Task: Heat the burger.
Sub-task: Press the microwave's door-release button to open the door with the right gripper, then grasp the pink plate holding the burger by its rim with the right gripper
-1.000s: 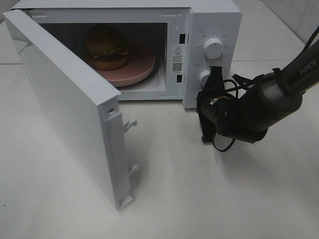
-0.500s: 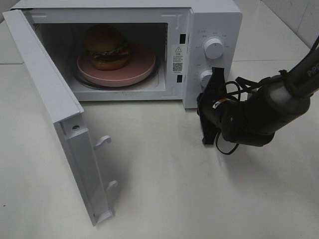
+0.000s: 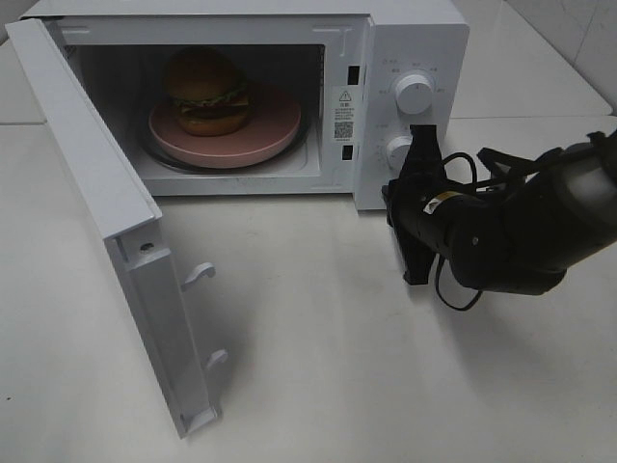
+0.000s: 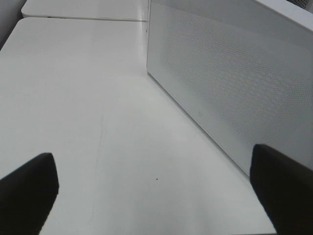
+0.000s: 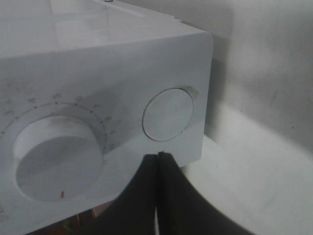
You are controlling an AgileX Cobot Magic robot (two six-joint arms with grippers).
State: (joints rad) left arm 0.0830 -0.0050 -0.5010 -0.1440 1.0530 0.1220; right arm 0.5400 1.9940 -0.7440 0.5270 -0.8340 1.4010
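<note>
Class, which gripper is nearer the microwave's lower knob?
Right. The right gripper, shut, sits right beside the lower knob; the left gripper, open, is farther off, facing the outside of the open door.

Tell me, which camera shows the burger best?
The exterior high view: the burger sits in plain sight on the pink plate inside the open microwave. The left wrist view shows only the door and the table; the right wrist view shows mostly the control panel. Only the right one shows the burger, just a sliver at the bottom edge.
</note>
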